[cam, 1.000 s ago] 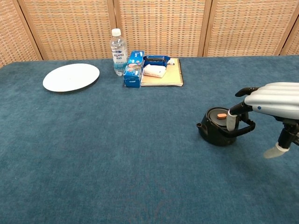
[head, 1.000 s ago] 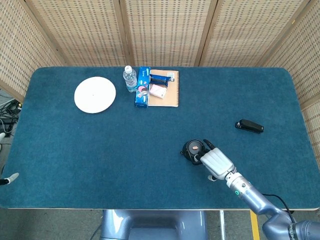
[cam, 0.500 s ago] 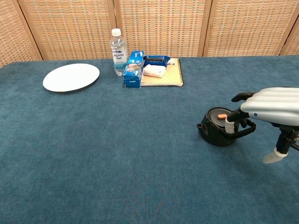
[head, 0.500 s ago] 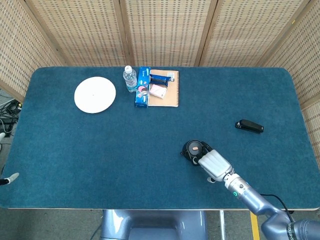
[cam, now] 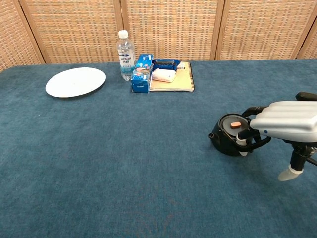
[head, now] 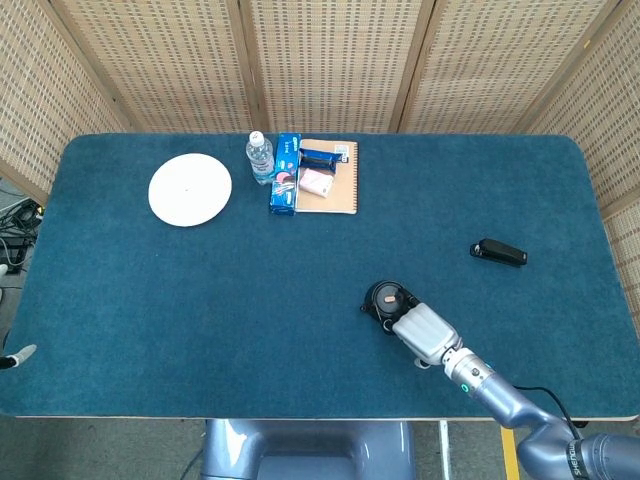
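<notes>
We've got our right hand [cam: 285,120] down at the little black teapot [cam: 229,140], which sits on the blue table [head: 200,300] well apart from everything else, closer to the near edge. From the chest view the fingers [cam: 242,137] curl through the loop handle on the teapot's right side, so we're reading that as a grip on the handle, though the head view mostly shows the back of the hand [head: 424,334] covering that side. The teapot stands upright with its lid on, and there's a small orange knob [cam: 236,124] on top. Relative to the teapot: a black stapler [head: 499,252] lies off to the right and a bit farther back, well apart. Far back and to the left there's a cluster, a notebook [head: 340,195] with a pink packet [head: 316,182] and a blue packet [head: 321,157] on it, a blue box [head: 286,173] just beside the notebook, then a water bottle [head: 259,157]. A white plate [head: 190,189] sits farther left. Only the tip of our left hand is showing, at the far left edge of the head view.
</notes>
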{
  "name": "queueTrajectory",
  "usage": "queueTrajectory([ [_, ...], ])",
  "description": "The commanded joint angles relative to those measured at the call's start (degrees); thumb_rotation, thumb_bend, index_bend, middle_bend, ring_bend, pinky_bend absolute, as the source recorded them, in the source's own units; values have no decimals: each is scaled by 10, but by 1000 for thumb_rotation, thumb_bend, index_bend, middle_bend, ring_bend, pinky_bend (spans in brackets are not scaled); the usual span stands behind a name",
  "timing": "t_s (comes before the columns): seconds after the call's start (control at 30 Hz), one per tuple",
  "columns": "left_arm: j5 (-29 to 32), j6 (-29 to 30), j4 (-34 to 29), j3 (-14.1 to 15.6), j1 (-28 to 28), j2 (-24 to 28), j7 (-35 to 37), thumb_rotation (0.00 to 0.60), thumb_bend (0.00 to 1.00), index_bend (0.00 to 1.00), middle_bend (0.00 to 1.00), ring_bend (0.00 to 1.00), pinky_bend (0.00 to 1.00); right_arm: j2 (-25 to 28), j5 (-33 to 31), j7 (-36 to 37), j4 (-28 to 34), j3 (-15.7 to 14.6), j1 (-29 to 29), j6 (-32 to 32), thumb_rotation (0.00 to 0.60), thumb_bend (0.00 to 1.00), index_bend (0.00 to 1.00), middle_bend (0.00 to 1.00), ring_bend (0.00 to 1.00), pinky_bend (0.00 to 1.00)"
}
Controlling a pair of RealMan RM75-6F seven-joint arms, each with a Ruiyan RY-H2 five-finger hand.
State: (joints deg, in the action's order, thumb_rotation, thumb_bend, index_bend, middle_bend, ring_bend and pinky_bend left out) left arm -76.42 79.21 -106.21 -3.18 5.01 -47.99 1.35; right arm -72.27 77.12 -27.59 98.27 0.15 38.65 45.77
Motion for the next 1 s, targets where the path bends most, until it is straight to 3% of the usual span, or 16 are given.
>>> queueTrajectory([
  [0.03,0,0,0,0,0,0,0,600,0,0,0,0,0,-2,-4,-7,1,-1,4,-3,600,0,441,485,408,0],
  [0.43,1,-1,2,-1,0,1,5,600,0,0,0,0,0,-19,-31,-41,-9,-3,18,-8,600,0,469,505,400,0],
  [1.0,1,-3,5,-1,0,3,13,600,0,0,0,0,0,-36,-116,-85,-2,6,33,11,600,0,485,525,417,0],
])
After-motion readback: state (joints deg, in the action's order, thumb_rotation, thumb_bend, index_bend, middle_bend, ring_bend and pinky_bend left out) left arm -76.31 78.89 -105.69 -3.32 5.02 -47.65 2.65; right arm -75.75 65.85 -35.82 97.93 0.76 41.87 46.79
